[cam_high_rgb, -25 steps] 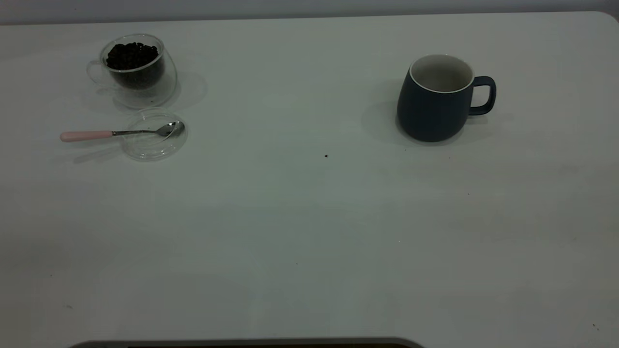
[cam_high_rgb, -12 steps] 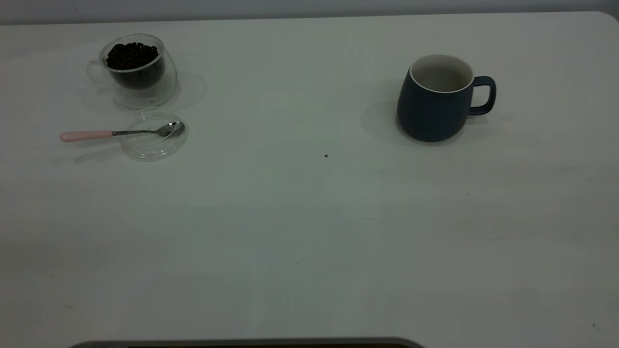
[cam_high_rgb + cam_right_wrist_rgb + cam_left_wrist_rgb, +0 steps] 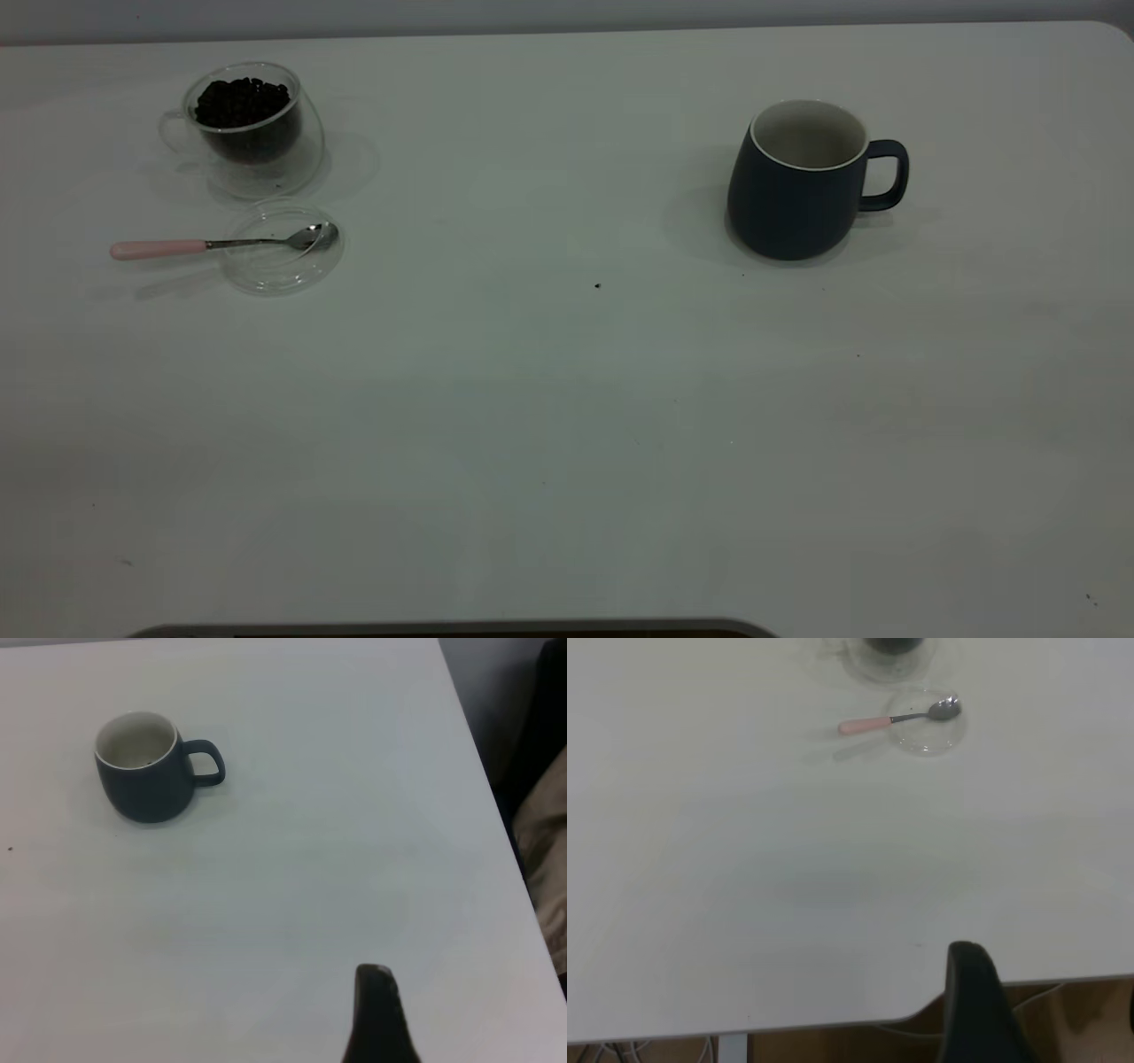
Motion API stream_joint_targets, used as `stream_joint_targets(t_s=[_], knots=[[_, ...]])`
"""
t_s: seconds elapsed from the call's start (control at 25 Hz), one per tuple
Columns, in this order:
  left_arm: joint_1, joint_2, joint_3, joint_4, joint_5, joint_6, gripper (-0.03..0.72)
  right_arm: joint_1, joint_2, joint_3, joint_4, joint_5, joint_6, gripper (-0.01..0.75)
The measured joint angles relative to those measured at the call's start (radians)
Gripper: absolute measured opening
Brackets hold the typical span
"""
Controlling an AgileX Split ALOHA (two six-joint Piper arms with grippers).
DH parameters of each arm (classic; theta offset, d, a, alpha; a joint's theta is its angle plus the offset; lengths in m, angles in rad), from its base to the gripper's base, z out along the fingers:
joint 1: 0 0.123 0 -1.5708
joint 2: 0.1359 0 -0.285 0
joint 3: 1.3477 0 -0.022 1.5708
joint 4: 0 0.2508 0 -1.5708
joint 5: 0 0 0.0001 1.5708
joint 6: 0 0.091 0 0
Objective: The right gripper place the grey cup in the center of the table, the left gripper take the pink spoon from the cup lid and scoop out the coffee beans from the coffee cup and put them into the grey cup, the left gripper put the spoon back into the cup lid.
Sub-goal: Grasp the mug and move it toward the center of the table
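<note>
Step in hand, as judged: the first one, not yet begun. Near table [image 3: 567, 461] edge, 6 o'clock: left gripper [image 3: 976, 1001] and right gripper [image 3: 379, 1014] each show one dark finger only; both open. Farther out, 2 o'clock: grey cup [image 3: 802, 182], upright, handle outward. 10 o'clock: pink spoon [image 3: 221, 243], bowl resting in cup lid [image 3: 282, 248]; just beyond, coffee cup [image 3: 252, 128] holding coffee beans [image 3: 242, 102]. Next move calls for the right gripper reaching the grey cup.
</note>
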Motion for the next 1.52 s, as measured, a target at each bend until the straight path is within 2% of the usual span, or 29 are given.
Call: stream_joint_targets(t_s=[0.4, 0.52, 0.8, 1.0, 1.16, 1.24, 1.36, 1.52], knots=[[0.0, 0.0, 0.0, 0.0, 0.0, 0.001, 0.476, 0.0, 0.053, -0.01, 0.058, -0.034, -0.019, 0.565], [0.0, 0.0, 0.0, 0.0, 0.0, 0.001, 0.476, 0.0, 0.206, -0.018, 0.095, -0.129, -0.062, 0.571], [0.0, 0.0, 0.0, 0.0, 0.0, 0.001, 0.476, 0.0, 0.745, -0.037, 0.208, -0.44, -0.332, 0.691], [0.0, 0.0, 0.0, 0.0, 0.0, 0.001, 0.476, 0.0, 1.162, -0.204, 0.347, -0.518, -0.579, 0.697], [0.0, 0.0, 0.0, 0.0, 0.001, 0.001, 0.476, 0.0, 1.463, -0.387, 0.441, -0.516, -0.799, 0.691], [0.0, 0.0, 0.0, 0.0, 0.001, 0.001, 0.476, 0.0, 1.594, -0.472, 0.463, -0.482, -0.888, 0.682], [0.0, 0.0, 0.0, 0.0, 0.001, 0.0, 0.476, 0.0, 1.772, -0.586, 0.469, -0.451, -1.007, 0.653], [0.0, 0.0, 0.0, 0.0, 0.002, -0.001, 0.476, 0.0, 1.992, -0.743, 0.471, -0.465, -1.275, 0.582]])
